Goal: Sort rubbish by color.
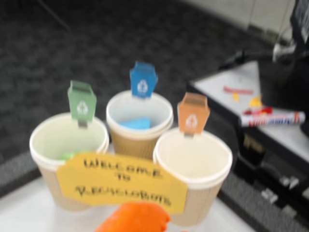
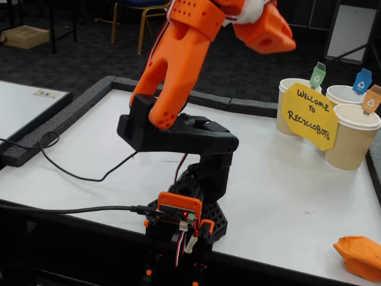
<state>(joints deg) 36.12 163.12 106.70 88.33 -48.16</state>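
Two of three look sorted, green wad (image 1: 67,156) in the green-flagged cup (image 1: 67,145) and blue wad (image 1: 136,123) in the blue-flagged cup (image 1: 140,116), while the orange wad (image 2: 359,256) lies on the counter (image 2: 286,196) and the orange-flagged cup (image 1: 193,162) is empty; the end effector's grip state I cannot tell.

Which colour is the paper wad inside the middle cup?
Blue; the crumpled blue paper wad shows best in the wrist view.

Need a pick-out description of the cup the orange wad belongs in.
In the fixed view, find the yellow Recyclobots sign at the white table's far right. Three ribbed tan cups stand behind it; take the nearest, rightmost one. It alone carries an orange recycling flag, and in the wrist view it looks empty, unlike the green-flagged and blue-flagged cups.
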